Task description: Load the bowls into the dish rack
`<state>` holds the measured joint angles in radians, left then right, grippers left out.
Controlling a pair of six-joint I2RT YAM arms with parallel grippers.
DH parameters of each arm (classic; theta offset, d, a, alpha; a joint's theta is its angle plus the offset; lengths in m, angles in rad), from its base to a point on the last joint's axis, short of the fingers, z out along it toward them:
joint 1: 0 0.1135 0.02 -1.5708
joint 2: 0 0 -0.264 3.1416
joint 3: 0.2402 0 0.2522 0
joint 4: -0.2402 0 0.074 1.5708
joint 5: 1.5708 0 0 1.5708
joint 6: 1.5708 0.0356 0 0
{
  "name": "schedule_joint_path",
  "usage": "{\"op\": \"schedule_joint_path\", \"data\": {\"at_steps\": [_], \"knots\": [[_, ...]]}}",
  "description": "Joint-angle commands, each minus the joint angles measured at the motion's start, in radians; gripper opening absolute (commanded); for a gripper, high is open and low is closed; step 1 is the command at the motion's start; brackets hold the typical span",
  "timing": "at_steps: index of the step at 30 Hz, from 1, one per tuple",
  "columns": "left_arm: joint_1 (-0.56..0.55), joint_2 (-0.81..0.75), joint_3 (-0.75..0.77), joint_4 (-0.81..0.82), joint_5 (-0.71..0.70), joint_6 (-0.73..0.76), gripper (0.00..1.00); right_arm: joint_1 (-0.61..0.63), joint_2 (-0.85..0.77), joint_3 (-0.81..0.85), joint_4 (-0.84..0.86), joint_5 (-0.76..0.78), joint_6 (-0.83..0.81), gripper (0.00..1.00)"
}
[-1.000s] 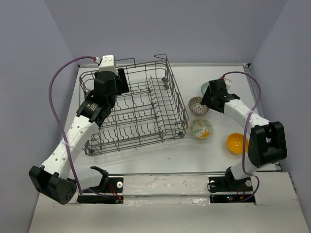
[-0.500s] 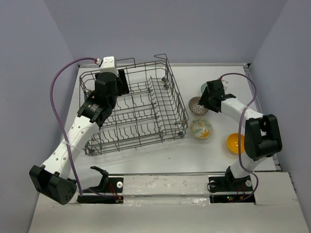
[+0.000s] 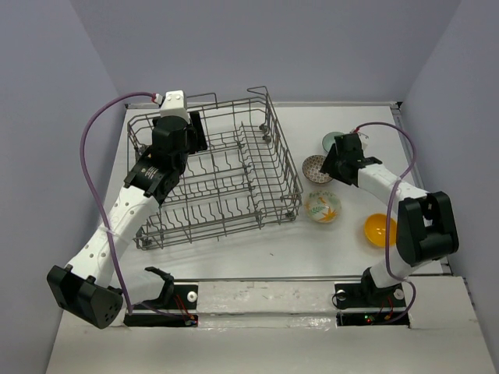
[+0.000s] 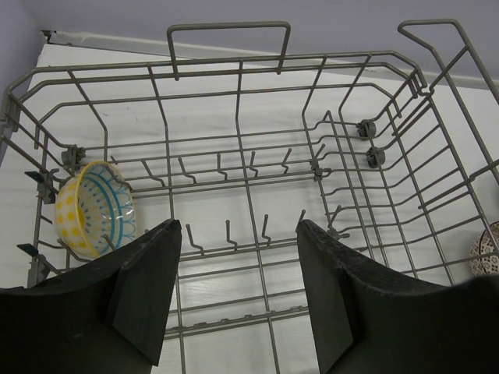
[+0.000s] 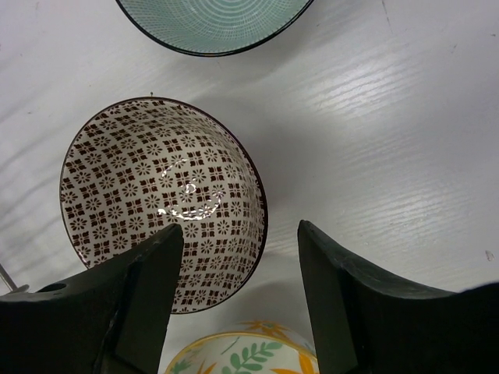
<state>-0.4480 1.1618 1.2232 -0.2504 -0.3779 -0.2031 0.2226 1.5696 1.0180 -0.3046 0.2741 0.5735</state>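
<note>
Hovering low over the brown patterned bowl [image 5: 156,210], the right gripper [image 5: 239,234] has its jaws spread and empty. One finger is above the bowl's inside and the other above bare table [image 5: 390,156], so the rim sits between them. That bowl stands upright on the table just outside the dish rack [image 3: 284,156]. A teal bowl [image 5: 214,19] lies just beyond it, a leaf-patterned bowl [image 5: 242,354] just beside it, and an orange bowl [image 3: 378,229] farther off.

Over the rack, the left gripper [image 4: 238,234] is parted too, holding nothing. A yellow-and-blue bowl [image 4: 93,209] leans on edge at the rack's left wall.

The brown bowl looks glazed: hard, light and slick. The best hold is probably the wall at the rim, one finger inside and one outside, squeezed firmly. A slip could chip it.
</note>
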Motion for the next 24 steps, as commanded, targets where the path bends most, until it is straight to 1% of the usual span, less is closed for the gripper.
{"op": "schedule_joint_path", "data": {"at_steps": [1, 4, 8, 13, 21, 23, 24], "knots": [[-0.001, -0.022, -0.008, 0.046, -0.016, 0.007, 0.7, -0.005, 0.03, 0.01, 0.056, 0.0, 0.014, 0.65], [-0.001, -0.022, -0.01, 0.046, -0.016, 0.008, 0.71, -0.005, 0.038, 0.011, 0.064, -0.001, 0.015, 0.63], [-0.001, -0.019, -0.011, 0.046, -0.016, 0.008, 0.71, -0.014, 0.052, 0.011, 0.073, -0.004, 0.019, 0.56], [-0.001, -0.014, -0.011, 0.046, -0.016, 0.007, 0.71, -0.014, 0.066, 0.004, 0.091, -0.015, 0.023, 0.52], [-0.001, -0.011, -0.013, 0.046, -0.018, 0.007, 0.7, -0.023, 0.09, 0.013, 0.101, -0.026, 0.023, 0.38], [-0.001, -0.008, -0.011, 0.045, -0.018, 0.005, 0.71, -0.023, 0.093, 0.013, 0.102, -0.026, 0.022, 0.36], [-0.001, -0.007, -0.013, 0.043, -0.018, 0.005, 0.71, -0.023, 0.096, 0.014, 0.101, -0.026, 0.022, 0.34]]}}
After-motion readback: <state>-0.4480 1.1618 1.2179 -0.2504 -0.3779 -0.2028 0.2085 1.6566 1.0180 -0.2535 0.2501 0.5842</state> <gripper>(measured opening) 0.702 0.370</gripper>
